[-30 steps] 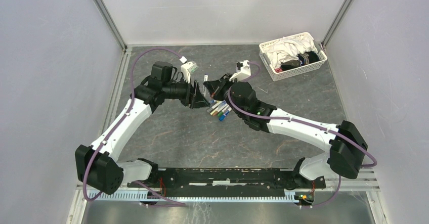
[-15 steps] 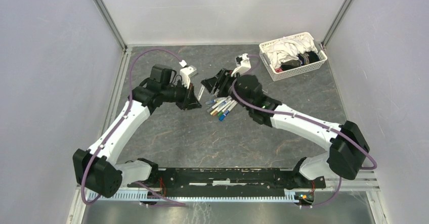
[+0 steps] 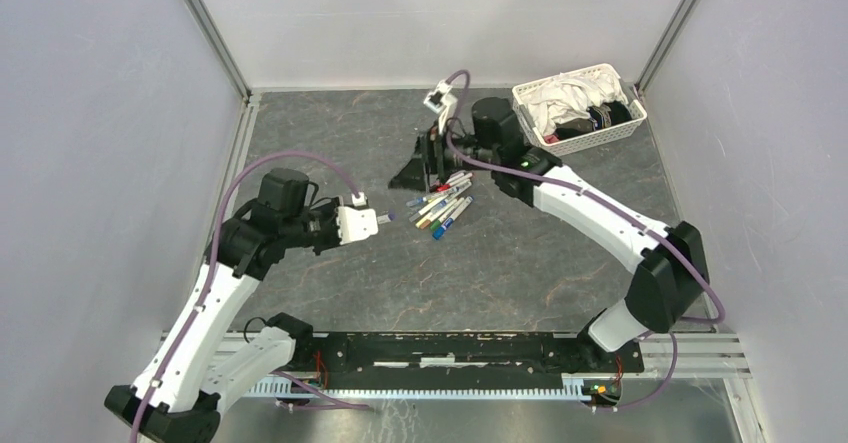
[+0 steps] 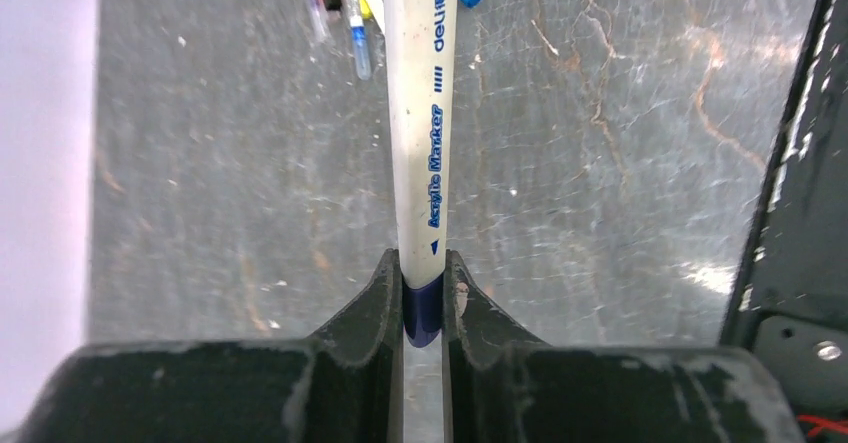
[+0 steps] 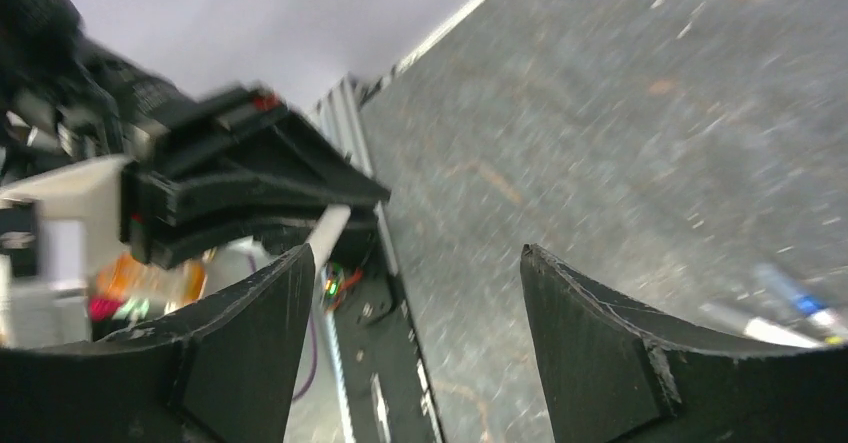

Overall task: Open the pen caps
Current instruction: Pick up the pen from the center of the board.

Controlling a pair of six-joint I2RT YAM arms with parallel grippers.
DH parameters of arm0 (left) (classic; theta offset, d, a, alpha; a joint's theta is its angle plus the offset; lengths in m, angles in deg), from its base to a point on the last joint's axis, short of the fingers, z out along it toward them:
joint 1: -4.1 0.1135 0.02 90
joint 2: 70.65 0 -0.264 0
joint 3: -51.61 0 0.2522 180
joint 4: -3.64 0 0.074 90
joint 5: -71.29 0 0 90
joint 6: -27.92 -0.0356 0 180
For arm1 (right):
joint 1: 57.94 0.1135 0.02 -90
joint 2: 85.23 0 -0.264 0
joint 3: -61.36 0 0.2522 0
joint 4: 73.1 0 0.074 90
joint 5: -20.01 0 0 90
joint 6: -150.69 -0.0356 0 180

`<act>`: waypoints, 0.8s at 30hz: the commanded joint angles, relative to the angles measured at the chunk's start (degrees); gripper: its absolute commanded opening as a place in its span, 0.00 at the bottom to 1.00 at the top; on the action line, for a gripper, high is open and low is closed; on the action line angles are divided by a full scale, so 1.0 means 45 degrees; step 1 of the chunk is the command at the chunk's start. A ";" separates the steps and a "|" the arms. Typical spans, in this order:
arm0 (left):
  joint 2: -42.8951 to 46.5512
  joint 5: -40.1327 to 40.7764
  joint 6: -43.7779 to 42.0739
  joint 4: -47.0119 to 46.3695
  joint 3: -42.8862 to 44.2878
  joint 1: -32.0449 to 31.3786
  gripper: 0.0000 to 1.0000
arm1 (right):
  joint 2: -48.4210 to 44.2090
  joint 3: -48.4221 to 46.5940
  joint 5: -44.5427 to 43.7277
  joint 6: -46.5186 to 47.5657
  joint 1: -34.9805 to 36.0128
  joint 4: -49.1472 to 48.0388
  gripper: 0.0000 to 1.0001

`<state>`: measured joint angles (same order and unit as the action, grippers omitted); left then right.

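My left gripper (image 4: 423, 263) is shut on the dark blue end of a white pen (image 4: 420, 123) marked "Acrylic Marker". The pen points away from the gripper towards the pile of pens (image 3: 443, 208) on the table. From above, the left gripper (image 3: 366, 221) hangs left of that pile. The held pen's far end (image 3: 388, 216) looks bluish, and I cannot tell whether a cap sits on it. My right gripper (image 3: 415, 168) stands open and empty just behind the pile. In the right wrist view its fingers (image 5: 250, 333) are wide apart, with the left gripper (image 5: 250, 183) beyond them.
A white lattice basket (image 3: 578, 108) with cloths and dark items stands at the far right corner. Metal rails run along the table's left edge (image 3: 235, 163), and the arm bases' bar (image 3: 450, 348) lies along the near edge.
The left gripper shut on the pen and drew back left and nearer with it. The right gripper opened, let go and turned, still behind the pile.
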<state>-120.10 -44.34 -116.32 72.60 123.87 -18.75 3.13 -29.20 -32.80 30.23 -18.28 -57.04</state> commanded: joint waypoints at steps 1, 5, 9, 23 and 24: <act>0.0122 0.0157 -0.3569 0.0213 -0.0093 -0.0183 0.02 | 0.0773 -0.0558 0.2137 0.0867 0.0805 0.1348 0.80; 0.0303 0.0274 -0.4780 0.0219 -0.0383 -0.0267 0.02 | 0.1237 -0.0754 0.2620 0.0697 0.1241 0.1341 0.79; 0.0614 0.0362 -0.5951 0.0208 -0.0756 -0.0368 0.02 | 0.1577 -0.0996 0.2945 0.0536 0.1492 0.1255 0.78; 0.0256 0.0936 -0.6912 0.0213 -0.0777 -0.0638 0.03 | 0.2635 -0.1268 0.3269 0.0055 0.2489 0.0992 0.61; 0.0212 0.0947 -0.6912 0.0214 -0.0755 -0.0658 0.03 | 0.2696 -0.1303 0.3259 0.0016 0.2529 0.0972 0.57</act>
<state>-118.44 -41.11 -144.56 74.30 120.28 -21.17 14.47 -31.75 -19.54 30.97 -7.90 -49.96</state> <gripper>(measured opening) 0.176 0.618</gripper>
